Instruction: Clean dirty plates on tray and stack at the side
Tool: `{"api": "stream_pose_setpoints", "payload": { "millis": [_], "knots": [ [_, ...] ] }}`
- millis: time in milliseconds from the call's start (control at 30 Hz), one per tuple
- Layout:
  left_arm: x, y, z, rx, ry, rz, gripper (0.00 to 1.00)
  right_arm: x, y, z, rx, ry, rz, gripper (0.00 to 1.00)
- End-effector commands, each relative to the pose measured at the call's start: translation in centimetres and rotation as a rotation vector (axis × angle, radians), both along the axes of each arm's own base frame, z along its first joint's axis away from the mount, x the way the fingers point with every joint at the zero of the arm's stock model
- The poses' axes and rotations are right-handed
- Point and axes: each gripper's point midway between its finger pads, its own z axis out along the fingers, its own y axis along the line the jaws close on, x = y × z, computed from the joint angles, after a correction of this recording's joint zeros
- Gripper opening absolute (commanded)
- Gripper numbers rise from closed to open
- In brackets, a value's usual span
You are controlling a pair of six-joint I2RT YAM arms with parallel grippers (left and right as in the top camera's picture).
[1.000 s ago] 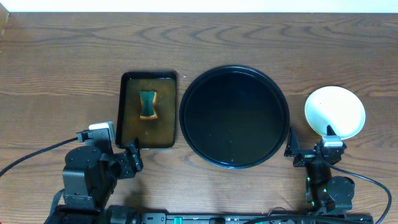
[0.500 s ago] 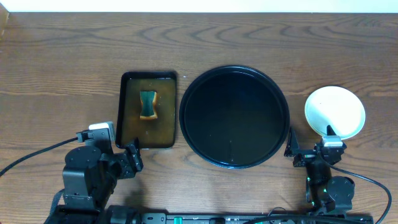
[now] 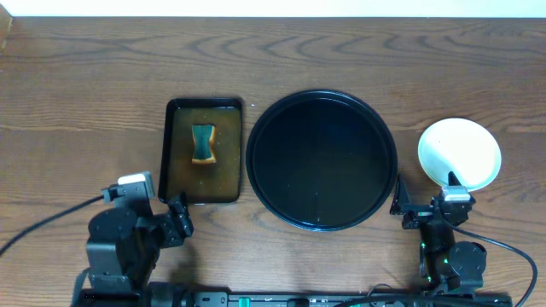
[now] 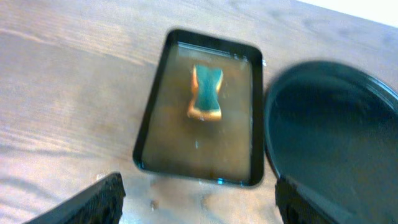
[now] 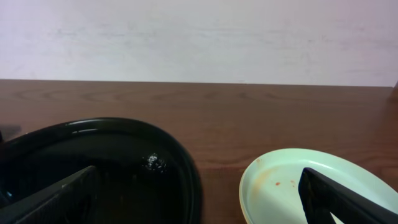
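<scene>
The round black tray (image 3: 321,160) lies mid-table with nothing on it; it also shows in the left wrist view (image 4: 336,124) and the right wrist view (image 5: 93,155). The plates (image 3: 459,153) sit to its right on the table. The top one (image 5: 280,186) is pale mint with faint reddish specks, and a yellowish rim shows under it. My left gripper (image 3: 166,213) is open and empty near the table's front edge, in front of the sponge tray; its fingers (image 4: 199,205) hold nothing. My right gripper (image 3: 425,194) is open and empty (image 5: 199,205), between the tray and the plates.
A rectangular dark tray (image 3: 223,170) holding brownish water and a green-and-orange sponge (image 3: 202,142) stands left of the round tray; both show in the left wrist view, tray (image 4: 161,143) and sponge (image 4: 206,93). Bare wooden table lies beyond, up to a pale wall.
My left arm has drawn back slightly toward the front-left. The right arm, tray and plates have not moved.
</scene>
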Motion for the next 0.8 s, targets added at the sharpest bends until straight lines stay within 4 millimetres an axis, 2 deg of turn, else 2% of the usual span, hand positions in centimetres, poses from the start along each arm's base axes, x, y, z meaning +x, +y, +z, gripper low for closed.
{"api": "stream_pose_setpoints", "payload": {
  "millis": [0, 233, 500, 667, 767],
  "knots": [
    [0.1, 1.0, -1.6, 0.014, -0.054, 0.047, 0.79, -0.1, 0.4, 0.0, 0.010, 0.000, 0.015, 0.99],
    [1.7, 1.6, -4.6, 0.013, -0.219, 0.075, 0.79, -0.1, 0.4, 0.0, 0.010, 0.000, 0.015, 0.99],
    [4.1, 1.7, -3.8, 0.011, -0.480, 0.076, 0.79, -0.1, 0.4, 0.0, 0.010, 0.000, 0.015, 0.99],
    [5.3, 1.7, -2.4, 0.023, -0.649, 0.071, 0.79, -0.1, 0.4, 0.0, 0.010, 0.000, 0.015, 0.99],
    [5.6, 1.6, -3.2, 0.042, -0.654, 0.057, 0.79, -0.1, 0.4, 0.0, 0.010, 0.000, 0.015, 0.99]
  ]
}}
